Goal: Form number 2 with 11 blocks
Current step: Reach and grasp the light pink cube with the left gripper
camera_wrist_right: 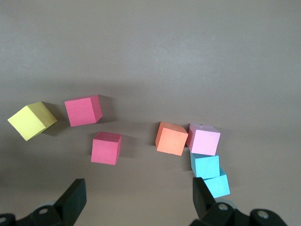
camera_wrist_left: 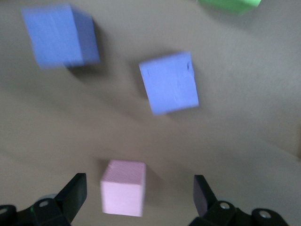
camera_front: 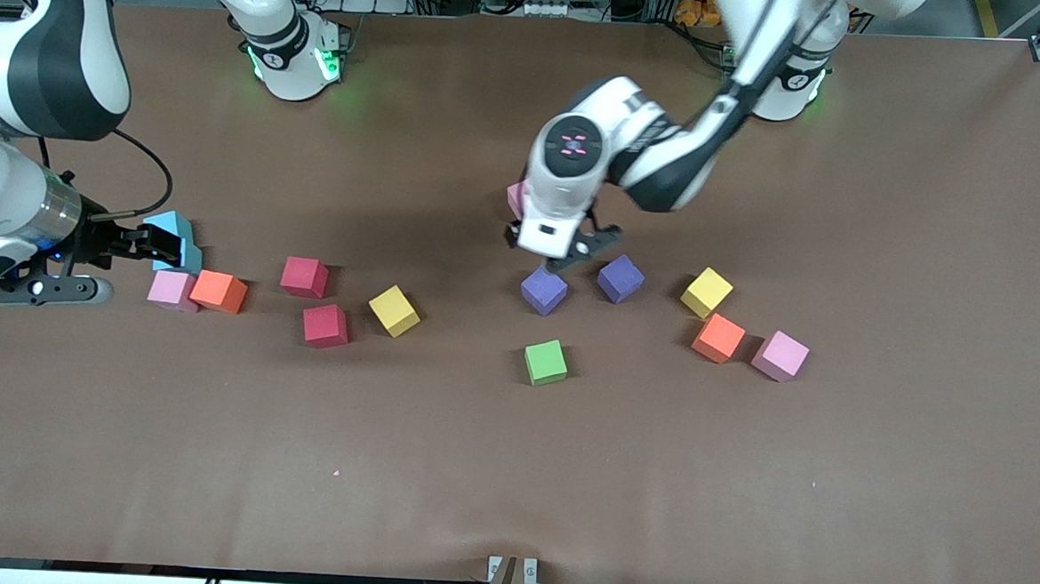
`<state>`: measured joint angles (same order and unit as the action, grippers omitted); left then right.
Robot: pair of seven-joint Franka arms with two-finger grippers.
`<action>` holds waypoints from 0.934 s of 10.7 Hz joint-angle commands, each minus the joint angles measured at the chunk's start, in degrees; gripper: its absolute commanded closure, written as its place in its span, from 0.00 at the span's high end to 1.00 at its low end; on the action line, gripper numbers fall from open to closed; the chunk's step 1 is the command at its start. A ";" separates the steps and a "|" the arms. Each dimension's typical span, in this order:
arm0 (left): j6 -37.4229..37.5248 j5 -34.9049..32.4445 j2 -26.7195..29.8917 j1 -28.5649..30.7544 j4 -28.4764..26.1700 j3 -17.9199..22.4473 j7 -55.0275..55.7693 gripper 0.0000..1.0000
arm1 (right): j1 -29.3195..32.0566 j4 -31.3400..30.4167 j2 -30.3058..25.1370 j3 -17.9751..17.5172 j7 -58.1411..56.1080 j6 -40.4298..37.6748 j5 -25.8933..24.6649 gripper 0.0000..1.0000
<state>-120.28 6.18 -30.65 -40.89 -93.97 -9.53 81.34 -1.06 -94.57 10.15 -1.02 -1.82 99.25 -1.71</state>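
Fingers (camera_wrist_right: pixel 75 197) apart above table (camera_wrist_right: pixel 150 56); pink cube (camera_wrist_right: pixel 204 140) touches orange cube (camera_wrist_right: pixel 171 138).

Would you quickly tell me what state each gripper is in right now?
Left gripper: open, empty, over a pink foam cube.
Right gripper: open, empty, over two cyan foam cubes.

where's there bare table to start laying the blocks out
The widest bare stretch of table lies nearer the front camera than the green block. Another lies toward the left arm's end, past the pink block. The row from cyan cubes to that pink block is crowded.
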 commanded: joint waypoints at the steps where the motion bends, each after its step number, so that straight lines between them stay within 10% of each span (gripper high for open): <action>1: -0.74 -2.39 -2.21 -3.74 1.34 0.65 8.10 1.00 | 2.03 -2.63 -0.84 -0.21 -0.55 1.56 -0.40 1.00; 10: -15.59 -6.36 -0.82 -8.24 -15.27 0.13 16.57 1.00 | 1.51 -6.49 -0.31 -0.38 -1.87 4.19 0.04 1.00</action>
<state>-133.57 1.21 -34.38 -48.74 -104.72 -9.45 96.80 0.45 -98.34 10.34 -1.07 -2.96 101.67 -1.66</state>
